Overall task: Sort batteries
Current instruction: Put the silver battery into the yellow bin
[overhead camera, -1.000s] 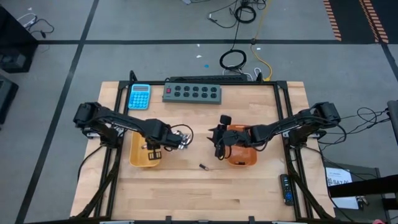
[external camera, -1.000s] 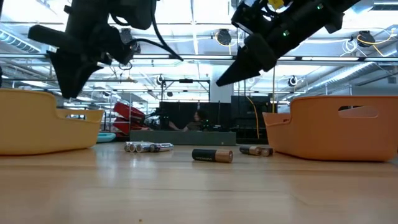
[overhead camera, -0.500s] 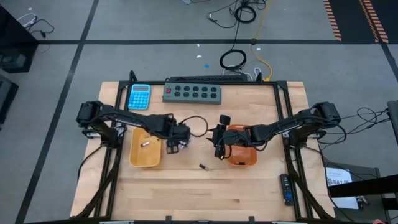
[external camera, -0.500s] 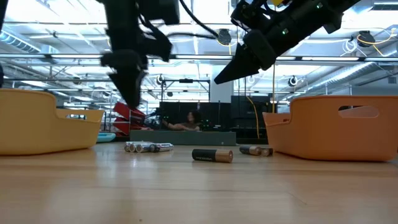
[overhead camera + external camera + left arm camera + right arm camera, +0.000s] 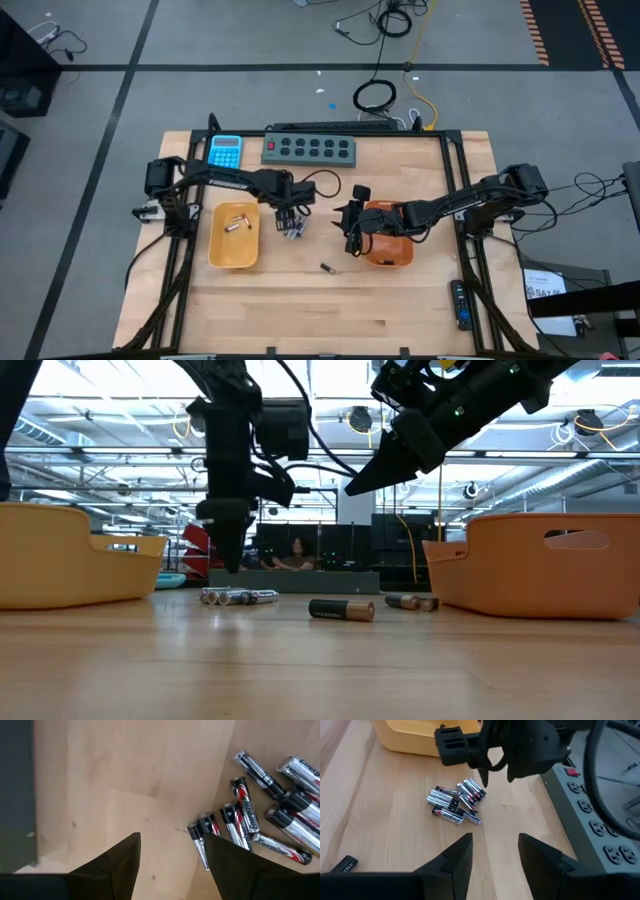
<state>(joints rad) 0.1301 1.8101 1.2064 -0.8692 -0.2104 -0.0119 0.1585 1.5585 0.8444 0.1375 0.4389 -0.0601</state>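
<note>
A pile of silvery batteries (image 5: 293, 230) lies on the table between the two trays; it also shows in the left wrist view (image 5: 260, 820) and the right wrist view (image 5: 455, 802). My left gripper (image 5: 288, 214) hangs open just above the pile, pointing down (image 5: 225, 555), touching nothing. Three batteries (image 5: 235, 222) lie in the yellow tray (image 5: 215, 255). One dark battery (image 5: 326, 268) lies alone toward the near edge (image 5: 342, 610). My right gripper (image 5: 350, 228) waits open, above the table beside the orange tray (image 5: 390, 255).
The grey power strip (image 5: 310, 149) and the blue calculator (image 5: 224, 154) lie along the far edge. Two more small batteries (image 5: 412, 602) lie by the orange tray's wall (image 5: 545, 570). Bare wood stretches across the near half of the table.
My left gripper has swung from above the yellow tray toward the table's right and a little toward the far edge, ending over the battery pile, and it has come down lower. Batteries now show in the yellow tray where the gripper had covered it.
</note>
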